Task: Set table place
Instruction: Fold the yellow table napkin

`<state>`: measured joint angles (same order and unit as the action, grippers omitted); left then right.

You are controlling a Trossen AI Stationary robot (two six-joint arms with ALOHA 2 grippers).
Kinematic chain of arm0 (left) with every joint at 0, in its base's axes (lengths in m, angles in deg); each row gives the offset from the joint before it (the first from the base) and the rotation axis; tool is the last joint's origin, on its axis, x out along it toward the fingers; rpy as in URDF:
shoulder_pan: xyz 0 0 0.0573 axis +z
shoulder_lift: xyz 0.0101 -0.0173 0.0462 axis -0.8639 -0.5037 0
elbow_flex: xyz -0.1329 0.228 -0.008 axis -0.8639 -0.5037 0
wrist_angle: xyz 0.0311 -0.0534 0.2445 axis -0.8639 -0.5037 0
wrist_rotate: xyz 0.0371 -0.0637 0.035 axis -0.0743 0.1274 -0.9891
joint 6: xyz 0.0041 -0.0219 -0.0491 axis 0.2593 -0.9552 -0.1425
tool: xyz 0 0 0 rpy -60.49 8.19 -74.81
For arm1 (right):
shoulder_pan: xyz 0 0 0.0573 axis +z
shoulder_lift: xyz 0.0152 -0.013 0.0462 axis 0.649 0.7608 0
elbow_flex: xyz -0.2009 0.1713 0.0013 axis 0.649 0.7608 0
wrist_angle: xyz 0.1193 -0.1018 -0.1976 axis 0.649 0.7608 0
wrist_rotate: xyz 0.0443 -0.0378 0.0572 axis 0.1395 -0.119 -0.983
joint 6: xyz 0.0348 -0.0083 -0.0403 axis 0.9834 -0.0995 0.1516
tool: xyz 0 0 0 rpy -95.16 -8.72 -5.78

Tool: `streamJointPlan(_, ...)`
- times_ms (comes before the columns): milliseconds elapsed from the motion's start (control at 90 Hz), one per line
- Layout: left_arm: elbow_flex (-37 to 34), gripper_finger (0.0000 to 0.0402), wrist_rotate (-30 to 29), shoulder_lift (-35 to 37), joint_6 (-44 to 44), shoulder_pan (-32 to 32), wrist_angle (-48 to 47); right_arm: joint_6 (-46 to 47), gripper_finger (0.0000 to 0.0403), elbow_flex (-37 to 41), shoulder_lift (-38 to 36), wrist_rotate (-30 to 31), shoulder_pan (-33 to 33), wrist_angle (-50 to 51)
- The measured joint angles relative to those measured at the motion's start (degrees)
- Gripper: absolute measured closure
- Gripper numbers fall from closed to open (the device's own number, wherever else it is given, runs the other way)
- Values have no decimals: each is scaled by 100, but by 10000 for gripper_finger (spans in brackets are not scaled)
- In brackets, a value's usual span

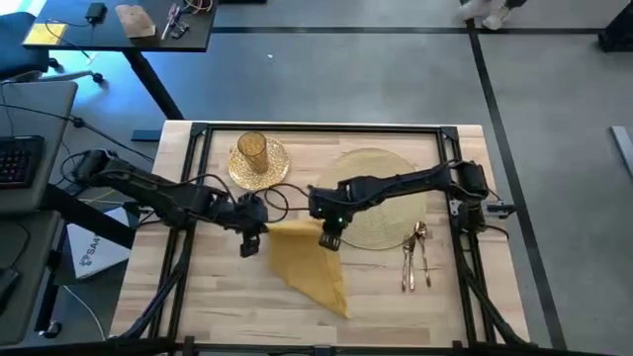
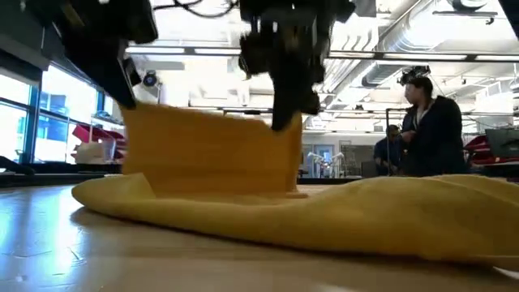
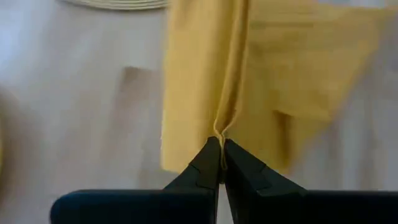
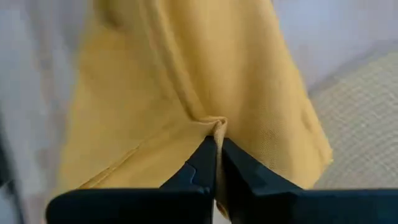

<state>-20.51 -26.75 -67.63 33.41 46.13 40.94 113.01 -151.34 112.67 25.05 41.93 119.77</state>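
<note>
The yellow cloth napkin (image 1: 307, 262) lies mid-table, its far edge raised and its near part trailing on the wood (image 1: 331, 295). My left gripper (image 1: 250, 237) is shut on the raised edge's left end, my right gripper (image 1: 329, 237) on its right end. The round woven placemat (image 1: 381, 198) lies far right. The gold plate (image 1: 259, 166) carries the amber glass (image 1: 251, 148) at far left. The copper cutlery (image 1: 416, 255) lies right of the napkin. My left gripper pinches the napkin's raised edge at its left end (image 3: 219, 132) between both fingertips, coming from above. The cloth puckers at the tips and hangs below them (image 2: 142, 138). My right gripper pinches the same edge at its right end (image 4: 216, 126) between its fingertips, from above. The span between the two holds (image 2: 211, 150) hangs as an upright sheet; the lower cloth (image 2: 324, 219) rests on the table.
A black frame rail (image 1: 316, 129) runs around the table top. Bare wood (image 1: 227, 307) lies near and left of the napkin. A person (image 2: 426, 122) stands in the room beyond the table. A dark desk (image 1: 119, 25) stands off the far left corner.
</note>
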Motion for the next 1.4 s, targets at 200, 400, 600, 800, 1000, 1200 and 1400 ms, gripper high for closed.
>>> streamJointPlan(200, -65, 401, -714, -10, 12, 228, 181, 178, 403, 93, 0, 666, -203, -215)
streamJointPlan(400, -65, 401, -722, -10, 397, 479, 347, 147, 403, 85, 0, 681, -324, -402)
streamJointPlan(600, -65, 401, 111, -10, 492, 580, 372, -154, 403, 85, 0, 259, -293, -383)
streamJointPlan(800, -65, 401, 2563, -10, 349, 503, 448, -362, 403, 82, 0, -1438, 111, -401)
streamJointPlan(1000, -65, 401, 3236, -11, 448, 207, 621, -521, 403, 159, 0, -2005, 630, -871)
streamJointPlan(1200, -65, 401, 2782, -167, 402, 139, 595, 134, 403, 181, 1, -1082, 647, -1008)
streamJointPlan(1400, -65, 401, 1859, -581, 327, 144, 614, 810, 403, 185, 3, -393, 374, -753)
